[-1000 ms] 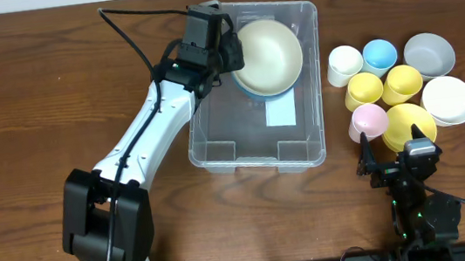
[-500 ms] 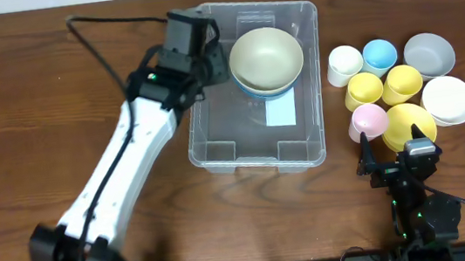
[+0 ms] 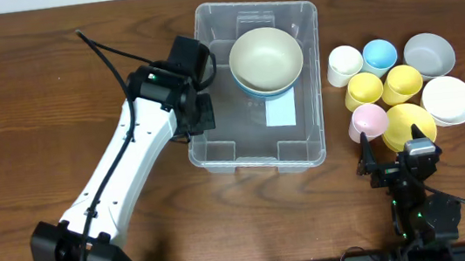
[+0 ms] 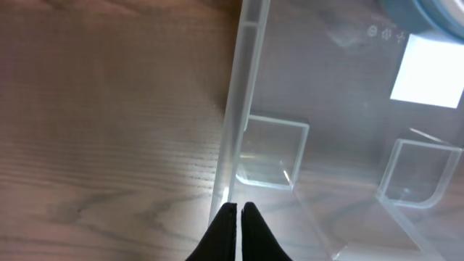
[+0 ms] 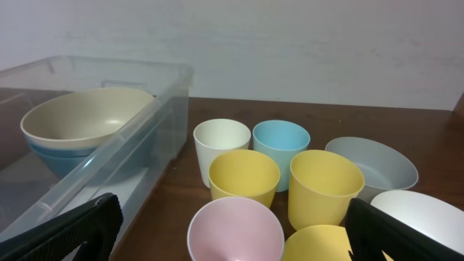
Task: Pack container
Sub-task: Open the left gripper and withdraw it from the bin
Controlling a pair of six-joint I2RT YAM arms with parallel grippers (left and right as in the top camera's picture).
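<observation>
The container [image 3: 243, 142] is a large clear plastic bin at the table's middle, with a white label [image 3: 280, 112] on its base. A beige bowl [image 3: 265, 55] sits stacked on a blue bowl in its far half. My left gripper [image 3: 203, 116] is shut and empty, above the container's left wall. In the left wrist view the shut fingertips [image 4: 238, 210] hang over that wall [image 4: 235, 130]. My right gripper [image 3: 391, 155] is open and empty at the front right. In the right wrist view [image 5: 232, 232] it faces a pink cup [image 5: 235, 228].
To the right of the container stand a white cup [image 3: 344, 65], a blue cup [image 3: 379, 55], a grey bowl [image 3: 428, 54], two yellow cups [image 3: 363, 91], a pink cup [image 3: 368, 120], a yellow bowl [image 3: 407, 124] and a white bowl [image 3: 448, 99].
My left gripper has left the beige bowl's rim and moved left and toward the front, to the container's left wall. The bowl stays in the container. The right arm has not moved.
</observation>
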